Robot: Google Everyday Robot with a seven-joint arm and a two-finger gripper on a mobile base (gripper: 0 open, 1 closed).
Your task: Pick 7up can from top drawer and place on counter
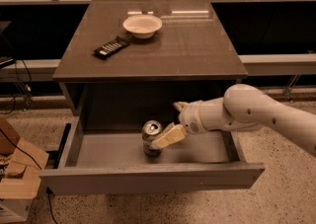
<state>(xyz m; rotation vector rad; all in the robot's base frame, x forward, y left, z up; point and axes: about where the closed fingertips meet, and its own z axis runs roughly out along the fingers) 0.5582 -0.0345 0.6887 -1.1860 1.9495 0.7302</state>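
One top drawer [148, 181] is pulled out, its flat front panel the nearest edge, below and in front of the gripper [166, 124]. Down to the gripper's left, one cardboard box [17, 178] sits on the speckled floor [286, 193] beside the drawer's left corner.

One white arm [247, 112] reaches in over the drawer's right wall. Its gripper hangs inside the drawer with the jaws spread wide and gripping nothing. The nearer tan finger [169, 136] slants down across the right side of the 7up can [148, 140]; whether it touches the can cannot be told. The other finger sits higher and further back, clear of the can.

There is one 7up can. It stands upright on the drawer floor, just left of the gripper and near the middle of the drawer. Bare drawer floor lies open to the can's left, and also below the gripper to its right.

Above and beyond the gripper, the one counter [187, 45] overhangs the back of the drawer, and its front edge runs over the wrist. Its right half is bare. Far to the upper left, one black wrapped snack bar lies near the counter's left edge. One white bowl [142, 24] sits just beyond it.
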